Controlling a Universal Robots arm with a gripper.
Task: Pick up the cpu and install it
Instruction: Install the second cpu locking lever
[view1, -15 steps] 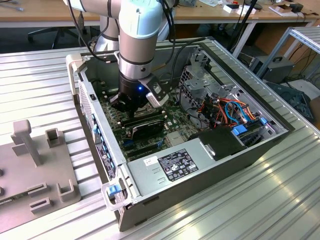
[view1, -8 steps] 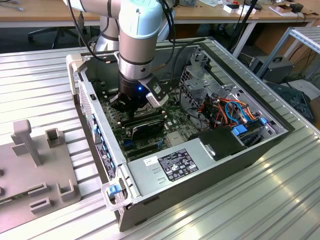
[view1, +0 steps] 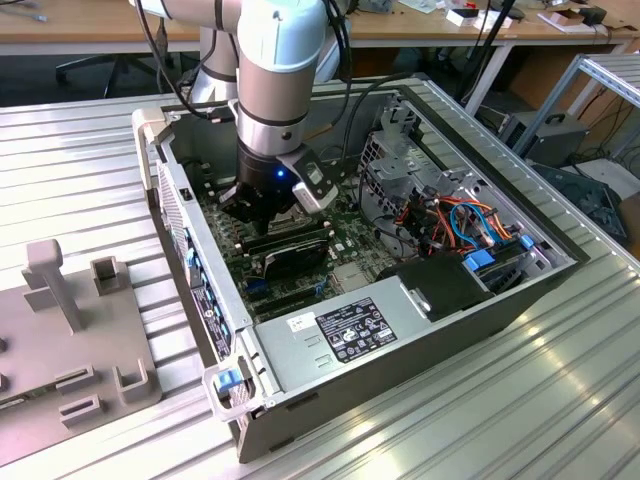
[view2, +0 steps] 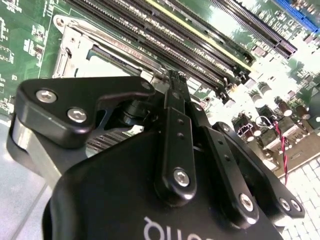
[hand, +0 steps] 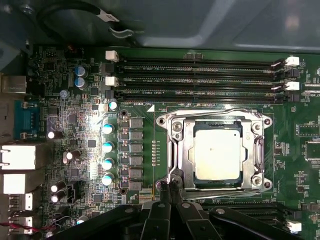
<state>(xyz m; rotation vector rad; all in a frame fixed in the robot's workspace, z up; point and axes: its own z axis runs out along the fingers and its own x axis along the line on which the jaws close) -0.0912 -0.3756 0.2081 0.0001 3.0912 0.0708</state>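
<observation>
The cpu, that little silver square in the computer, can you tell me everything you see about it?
The cpu is a thin, flat square with a dull silver-grey metal top and a darker rim around it. In the first wrist view it lies flat inside the socket, whose shiny metal frame surrounds it on the green motherboard. The gripper sits shut just beside the frame's corner, not touching the chip.

**Three cameras around the open computer case**

The exterior view looks down at an angle on the whole computer case (view1: 420, 330), from some way off. The first wrist view faces straight down on the motherboard (hand: 65, 125) inside the case, close. The second wrist view looks closer still, along the gripper (view2: 175, 82). Both wrist views share the memory slots (hand: 200, 80).
</observation>
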